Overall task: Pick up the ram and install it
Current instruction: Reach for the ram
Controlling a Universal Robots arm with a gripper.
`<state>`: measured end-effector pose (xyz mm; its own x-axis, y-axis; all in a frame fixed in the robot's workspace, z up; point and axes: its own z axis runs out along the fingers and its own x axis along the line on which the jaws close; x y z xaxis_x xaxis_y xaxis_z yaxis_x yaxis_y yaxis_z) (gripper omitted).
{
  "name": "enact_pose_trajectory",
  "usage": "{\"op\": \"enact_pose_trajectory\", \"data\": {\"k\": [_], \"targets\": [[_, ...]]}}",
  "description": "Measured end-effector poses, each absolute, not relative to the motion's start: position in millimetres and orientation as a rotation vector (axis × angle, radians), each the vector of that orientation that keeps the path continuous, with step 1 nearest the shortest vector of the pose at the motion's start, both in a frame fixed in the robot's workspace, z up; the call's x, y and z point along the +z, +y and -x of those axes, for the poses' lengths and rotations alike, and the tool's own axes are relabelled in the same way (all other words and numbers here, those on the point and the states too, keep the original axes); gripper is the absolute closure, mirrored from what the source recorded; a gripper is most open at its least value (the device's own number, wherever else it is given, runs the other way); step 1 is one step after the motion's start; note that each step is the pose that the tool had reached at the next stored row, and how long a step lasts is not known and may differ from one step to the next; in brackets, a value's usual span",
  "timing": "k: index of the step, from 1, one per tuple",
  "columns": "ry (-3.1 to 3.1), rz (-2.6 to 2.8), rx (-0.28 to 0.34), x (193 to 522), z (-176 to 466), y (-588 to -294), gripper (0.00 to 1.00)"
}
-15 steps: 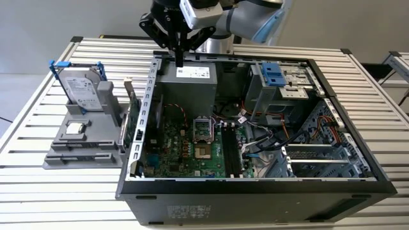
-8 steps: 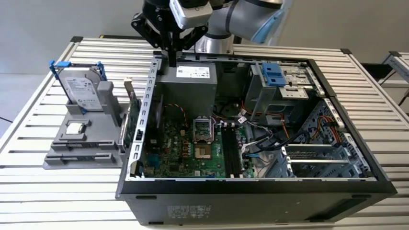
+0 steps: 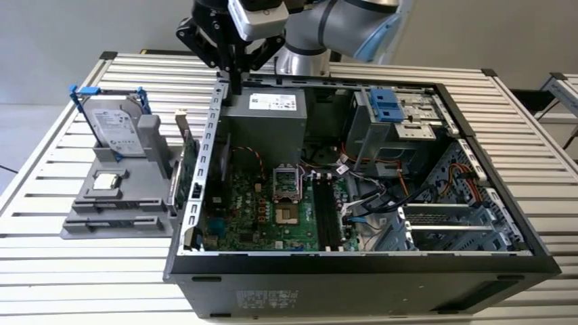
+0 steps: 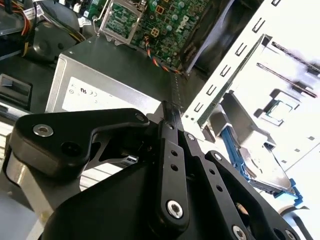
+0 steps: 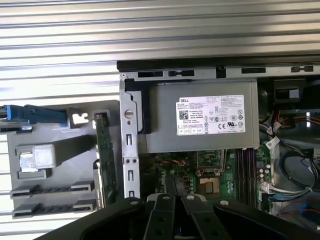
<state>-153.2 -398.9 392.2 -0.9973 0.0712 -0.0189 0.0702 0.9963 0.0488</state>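
The case (image 3: 361, 284) is nearest in the exterior view, a black metal box lying open on a table (image 3: 54, 264) of pale ribbed slats. Inside it lies the green motherboard (image 3: 239, 223). On the exterior view's left, a grey moulded fixture (image 3: 108, 210) carries the ram (image 3: 189, 168). The ram is a thin dark stick standing on its long edge in the slotted holders at the fixture's front, with its long axis pointing toward the case wall. The gripper (image 3: 235, 87) hangs above the case's far corner, well apart from the ram, its matte black fingers drawn together on nothing.

In the second wrist view the gripper (image 4: 167, 107), built of bolted black links, tapers to closed tips over the dull grey power supply (image 4: 115, 65).

In the first wrist view the ram (image 5: 102, 150) stands edge-up in the fixture (image 5: 60, 175), its length pointing toward the case's perforated wall. The gripper (image 5: 170, 182) shows over the motherboard (image 5: 165, 162), near the labelled power supply (image 5: 200, 130).
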Motion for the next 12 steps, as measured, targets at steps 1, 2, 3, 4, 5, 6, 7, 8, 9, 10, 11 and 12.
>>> {"op": "enact_pose_trajectory", "data": {"k": [1, 2, 3, 4, 5, 6, 7, 8, 9, 10, 11, 12], "targets": [[3.118, -0.11, 0.075, 392, 155, -399, 1.0], [3.118, -0.11, 0.075, 392, 156, -399, 1.0], [3.118, -0.11, 0.075, 392, 157, -399, 1.0], [3.118, -0.11, 0.075, 392, 159, -399, 1.0], [3.118, -0.11, 0.075, 392, 160, -399, 1.0], [3.118, -0.11, 0.075, 392, 162, -399, 1.0], [3.118, -0.11, 0.075, 392, 163, -399, 1.0], [3.118, -0.11, 0.075, 392, 164, -399, 1.0], [3.118, -0.11, 0.075, 392, 166, -399, 1.0], [3.118, -0.11, 0.075, 392, 167, -399, 1.0], [3.118, -0.11, 0.075, 392, 169, -399, 1.0], [3.118, -0.11, 0.075, 392, 170, -399, 1.0]]}}
